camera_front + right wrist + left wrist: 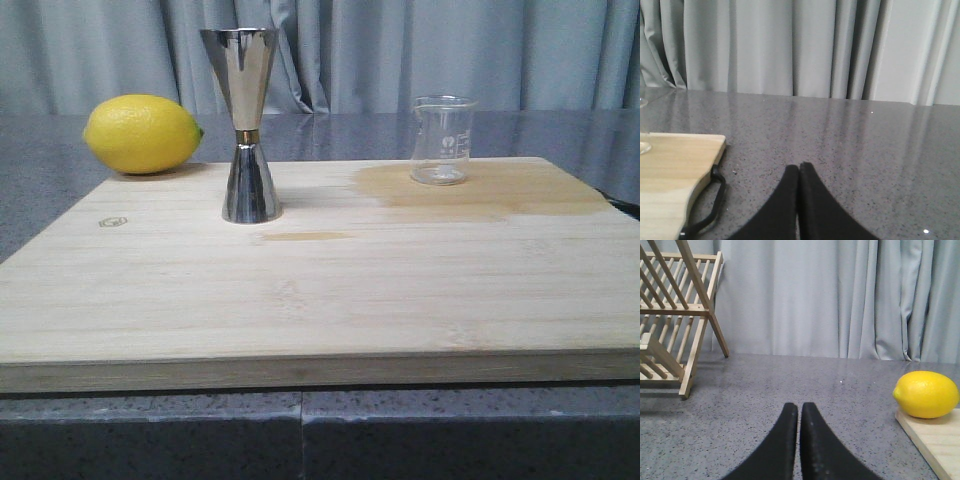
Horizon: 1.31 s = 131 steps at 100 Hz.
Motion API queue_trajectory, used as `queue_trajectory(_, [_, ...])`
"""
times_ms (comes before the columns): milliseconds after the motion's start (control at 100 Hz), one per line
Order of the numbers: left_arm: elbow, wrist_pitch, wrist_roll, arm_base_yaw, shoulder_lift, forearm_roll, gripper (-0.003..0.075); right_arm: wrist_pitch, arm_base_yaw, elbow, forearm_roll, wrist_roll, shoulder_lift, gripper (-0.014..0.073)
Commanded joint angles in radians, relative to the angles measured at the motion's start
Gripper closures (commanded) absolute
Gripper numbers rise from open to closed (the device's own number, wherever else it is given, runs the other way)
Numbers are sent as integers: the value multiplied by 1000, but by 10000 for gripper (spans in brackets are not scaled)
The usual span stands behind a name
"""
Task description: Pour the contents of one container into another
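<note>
A steel jigger (pixel 241 125) stands upright on the bamboo board (pixel 320 290), toward its left rear, and a small glass beaker (pixel 442 140) stands upright well apart from it toward the right rear, on a darker damp-looking patch (pixel 480 190); whether either holds liquid cannot be told. Both long axes are vertical, so a sideways approach would suit either. The left hand (pixel 799 412) hangs low over the grey stone surface (pixel 790 385) with its fingers pressed together on nothing, the lemon (pixel 926 394) and board corner off to its right side, so the jigger probably lies nearer this arm. The right hand (pixel 799 172) is likewise closed and holding nothing, the board's end off to its left, which puts the beaker nearer it. A wooden rack (pixel 675 320) stands on the left; grey curtains (pixel 400 50) close the room behind.
</note>
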Motion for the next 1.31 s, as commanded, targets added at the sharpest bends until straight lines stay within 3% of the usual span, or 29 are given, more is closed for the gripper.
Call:
queue_trajectory(0, [28, -76, -9, 2, -21, 0, 739, -62, -8, 13, -25, 36, -19, 666])
queue_trajectory(130, [28, -76, -9, 2, -21, 0, 739, -46, -8, 13, -71, 43, -19, 665])
queue_trajectory(1300, [28, -76, -9, 2, -21, 0, 739, -31, -8, 13, -71, 61, -19, 666])
